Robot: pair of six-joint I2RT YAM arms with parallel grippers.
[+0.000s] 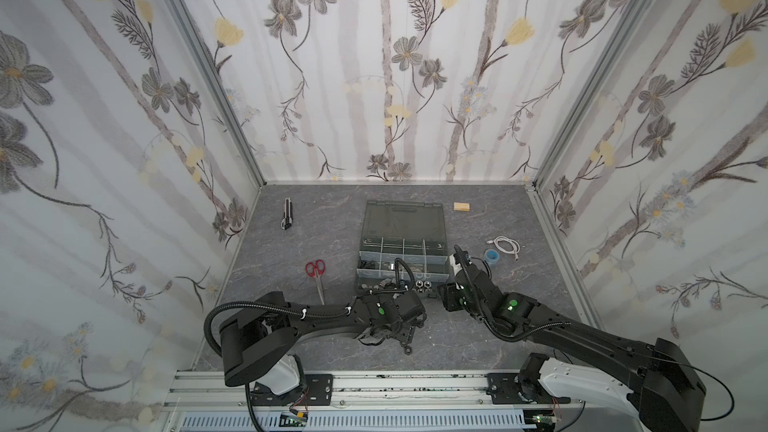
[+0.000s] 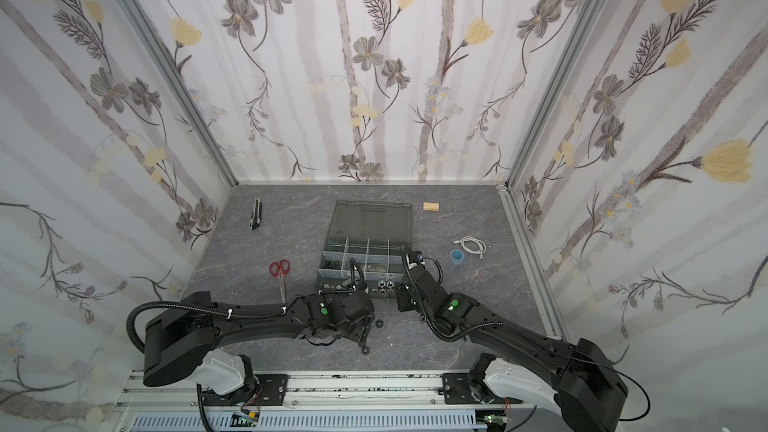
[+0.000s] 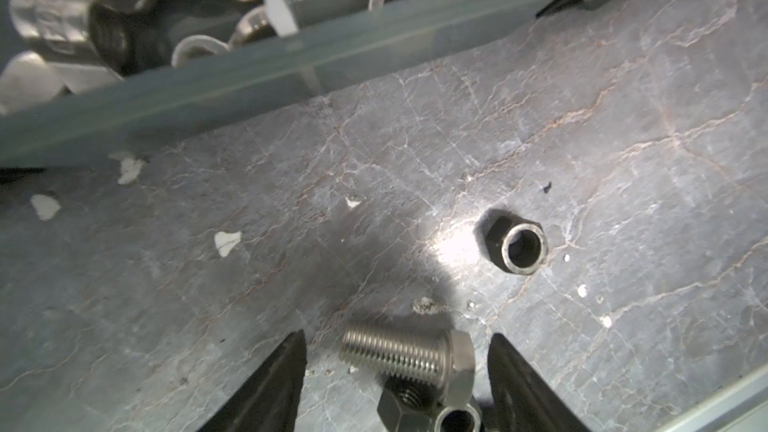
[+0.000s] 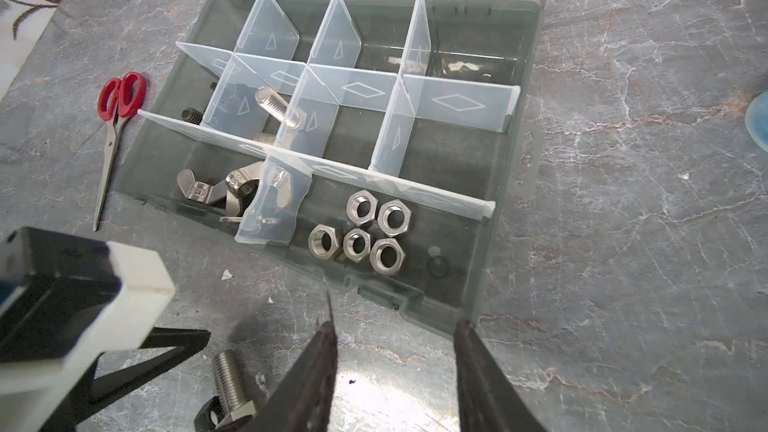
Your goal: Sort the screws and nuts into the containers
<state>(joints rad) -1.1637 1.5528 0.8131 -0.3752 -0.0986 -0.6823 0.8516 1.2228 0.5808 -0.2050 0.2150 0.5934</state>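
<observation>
In the left wrist view my left gripper (image 3: 399, 338) is open, low over the table, its fingers either side of a silver screw (image 3: 409, 353) without touching it. That screw lies across a black nut (image 3: 401, 409) and a silver nut (image 3: 457, 419). Another black nut (image 3: 517, 249) stands further out on the table. My right gripper (image 4: 397, 324) is open and empty, just in front of the containers' case (image 4: 478, 284). Its front compartments hold wing nuts (image 4: 208, 193) and silver hex nuts (image 4: 365, 230). Behind them lie a silver screw (image 4: 278, 108) and a black screw (image 4: 193, 114).
The case (image 1: 403, 218) lies mid-table with its lid open toward the back. Red scissors (image 1: 316, 274) lie left of it and a box cutter (image 1: 286, 213) at back left. A wooden block (image 1: 462, 207), a white cable (image 1: 507, 245) and a blue tape roll (image 1: 491, 254) lie to the right.
</observation>
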